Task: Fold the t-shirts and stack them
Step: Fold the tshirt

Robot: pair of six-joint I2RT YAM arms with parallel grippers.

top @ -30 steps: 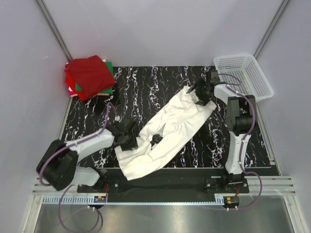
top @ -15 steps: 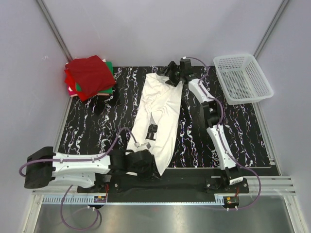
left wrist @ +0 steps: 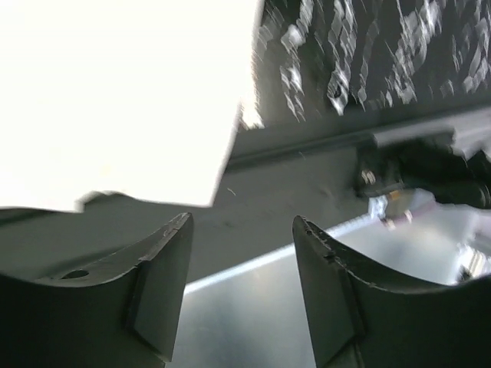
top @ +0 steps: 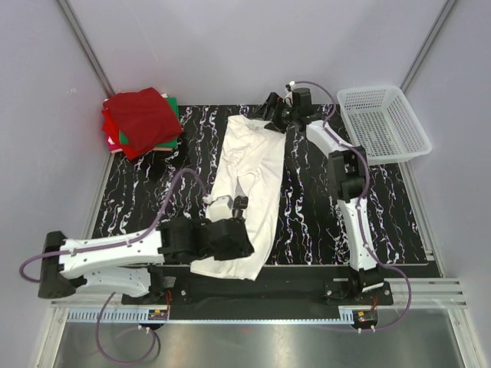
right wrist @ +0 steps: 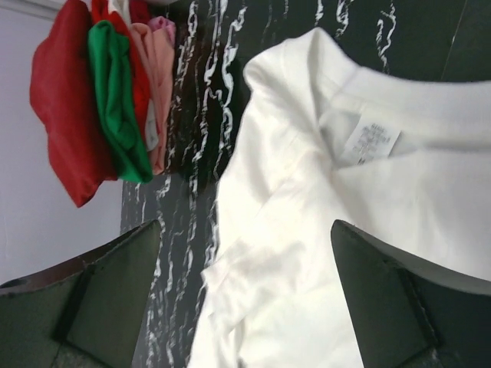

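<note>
A white t-shirt [top: 253, 165] lies stretched out lengthwise on the black marbled table [top: 153, 199], collar at the far end, hem at the near edge. A stack of folded t-shirts [top: 142, 123], dark red on top with bright red and green below, sits at the far left corner. My left gripper [top: 239, 245] hovers over the hem near the table's front edge. In the left wrist view the left gripper [left wrist: 242, 230] is open and empty, the white t-shirt [left wrist: 115, 92] just beyond it. My right gripper [top: 270, 115] is at the collar. In the right wrist view the right gripper [right wrist: 245, 261] is wide open above the white t-shirt [right wrist: 322, 253], whose neck label [right wrist: 372, 142] shows.
A white mesh basket [top: 383, 123] stands at the far right corner, on the table. The folded stack [right wrist: 100, 100] shows at the upper left of the right wrist view. The metal rail of the table's front edge [left wrist: 307, 146] runs just past the hem.
The white t-shirt swung from a diagonal to lying lengthwise. The right arm carried the collar to the far middle and the left arm drew the hem near. Both grippers have opened off the cloth.
</note>
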